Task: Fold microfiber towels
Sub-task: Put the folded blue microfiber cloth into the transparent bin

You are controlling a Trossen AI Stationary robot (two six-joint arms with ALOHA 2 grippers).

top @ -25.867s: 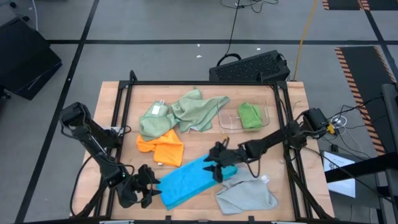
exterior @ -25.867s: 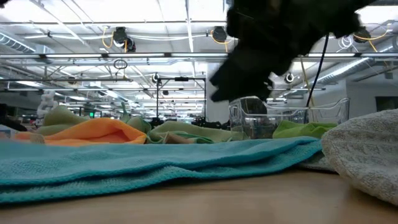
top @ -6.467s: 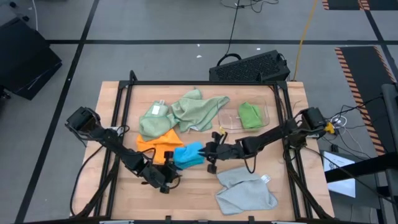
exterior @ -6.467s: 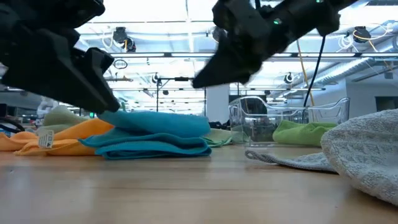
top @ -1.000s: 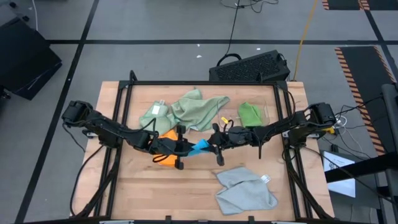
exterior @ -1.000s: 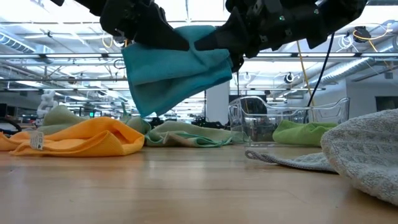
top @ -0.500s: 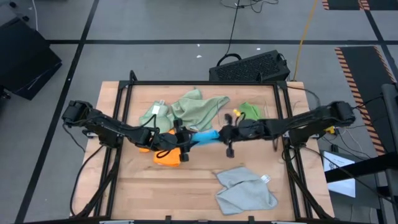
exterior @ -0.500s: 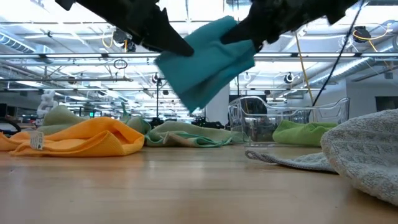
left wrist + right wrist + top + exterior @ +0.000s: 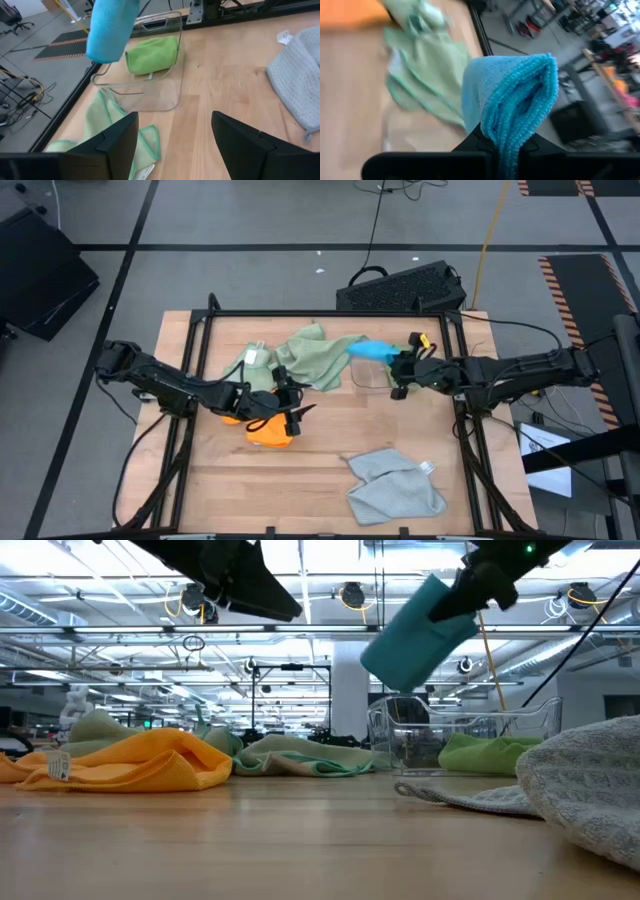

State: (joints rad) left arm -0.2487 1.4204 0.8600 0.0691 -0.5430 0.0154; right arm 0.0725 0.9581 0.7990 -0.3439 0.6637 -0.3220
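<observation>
A folded bright blue towel (image 9: 370, 350) hangs in the air over the clear tray (image 9: 372, 380), with my right gripper (image 9: 393, 361) shut on it. In the tray lies a folded bright green towel (image 9: 150, 55). My left gripper (image 9: 296, 408) stands open over the orange towel (image 9: 268, 426) with nothing between its fingers (image 9: 117, 145). Two pale green towels (image 9: 312, 355) lie crumpled at the far left. A grey towel (image 9: 395, 485) lies near the front edge. My right gripper pinches the folded blue towel at one end (image 9: 506, 131) between its two fingers, several layers together. The fingers come from the table's right side, slanting a little downward. The towel sticks out past the fingertips and hangs slanting (image 9: 420, 635), lifted clear above the tray.
A black frame rail (image 9: 320, 313) runs round the table. A dark box with a handle lies beyond the far edge. Bare wood (image 9: 320, 450) lies between the orange towel and the grey one.
My left gripper has opened and let go of the blue towel, staying over the orange towel. My right gripper has risen and carried the towel toward the table's right and far edge, rolling its wrist. The towel now hangs from it alone, above the tray.
</observation>
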